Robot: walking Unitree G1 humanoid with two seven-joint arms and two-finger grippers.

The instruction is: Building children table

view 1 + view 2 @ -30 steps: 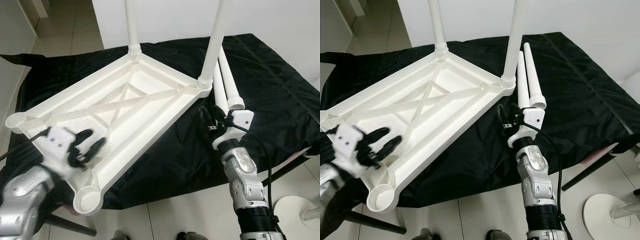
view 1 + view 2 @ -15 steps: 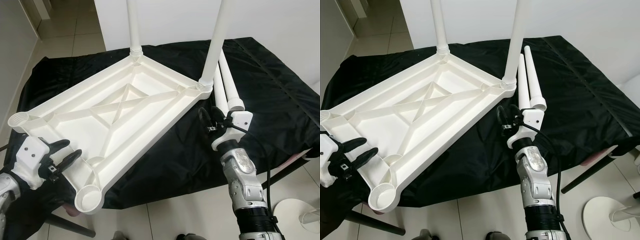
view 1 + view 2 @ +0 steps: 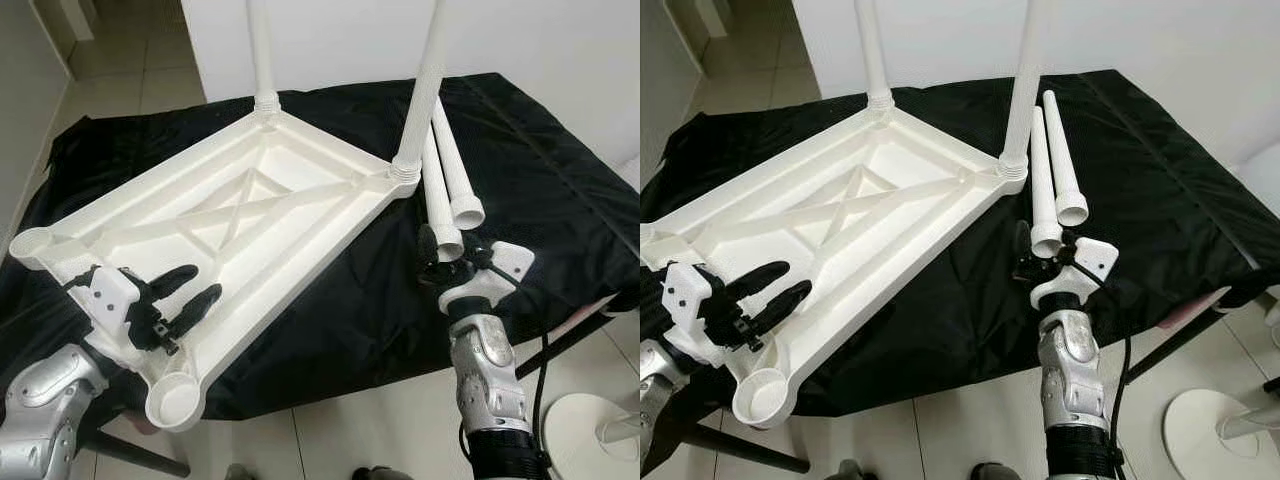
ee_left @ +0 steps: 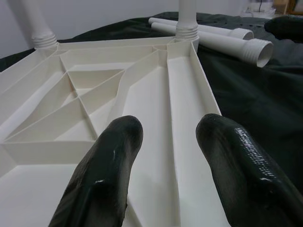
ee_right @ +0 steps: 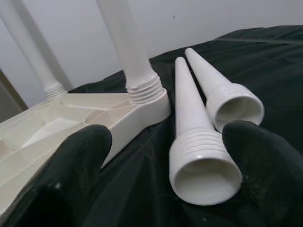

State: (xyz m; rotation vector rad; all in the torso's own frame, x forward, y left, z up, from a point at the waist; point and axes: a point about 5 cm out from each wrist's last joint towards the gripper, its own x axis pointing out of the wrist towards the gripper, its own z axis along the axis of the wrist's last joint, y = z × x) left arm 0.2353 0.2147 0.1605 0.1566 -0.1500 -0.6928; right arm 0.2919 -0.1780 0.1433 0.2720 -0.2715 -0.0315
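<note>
Upside-down white table top (image 3: 230,215) across the centre and left of the head views, on a black cloth (image 3: 560,180) over the work surface. Two legs already screwed upright into the far corners: one at upper centre-left (image 3: 262,50), one at upper centre-right (image 3: 428,80). Two loose legs lying side by side right of the far-right corner, threaded open ends toward the robot: nearer leg (image 3: 440,195), farther leg (image 3: 455,170). Two empty sockets left, at the left corner (image 3: 32,243) and the bottom-left corner (image 3: 175,398).

Probably the pickup of the nearer loose leg. Best done by closing across the ribbed collar, square to the tube, so no rolling on the cloth and no nudging the neighbour; then carrying it upright to an empty socket.

Right gripper (image 5: 161,156) spread wide, fingers either side of the nearer leg's mouth, gripping nothing. Left gripper (image 3: 185,300) also spread and empty, hovering above the table top's near rim by the bottom-left socket.
</note>
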